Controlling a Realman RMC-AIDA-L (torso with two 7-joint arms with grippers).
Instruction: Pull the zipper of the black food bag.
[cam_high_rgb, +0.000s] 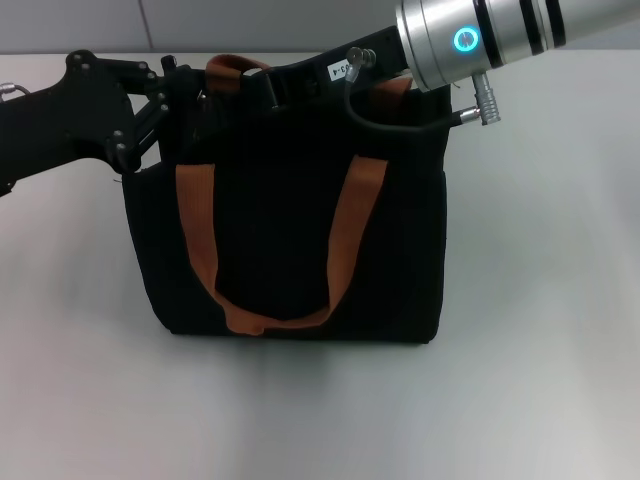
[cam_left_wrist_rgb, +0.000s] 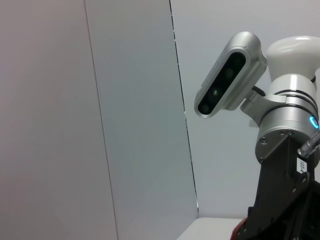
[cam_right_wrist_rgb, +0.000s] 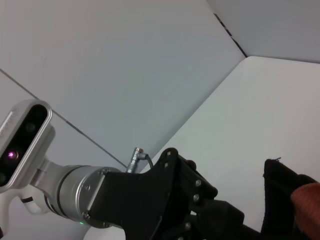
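Black food bag (cam_high_rgb: 290, 240) standing upright mid-table (cam_high_rgb: 540, 300), front face toward the head camera, one orange-brown handle (cam_high_rgb: 355, 240) hanging down that face in a loop, the other behind at the top. Zipper not discernible anywhere: top edge of the bag hidden behind both arms, so impossible to say whether open, part-closed or closed. Judged from this, both arms already in position at the top edge, both grippers toward its left end; whether the pull itself has begun, and any progress, unknown.

Left gripper (cam_high_rgb: 170, 95) reaching in at the bag's top left corner, linkage touching or just beside the fabric; fingers nearly shut, any hold not readable. Right gripper (cam_high_rgb: 290, 85) stretched across the top edge from the right, its tips buried in black against black; cannot tell its opening or grasp.

Head view alone giving the whole bag and both arms' placement. Left wrist view showing only wall, the right arm's wrist and camera, and a sliver of red-orange at the bottom. Right wrist view showing the left gripper's linkage (cam_right_wrist_rgb: 190, 200), a black bag corner (cam_right_wrist_rgb: 282, 195) with an orange strap end, bare table beyond.
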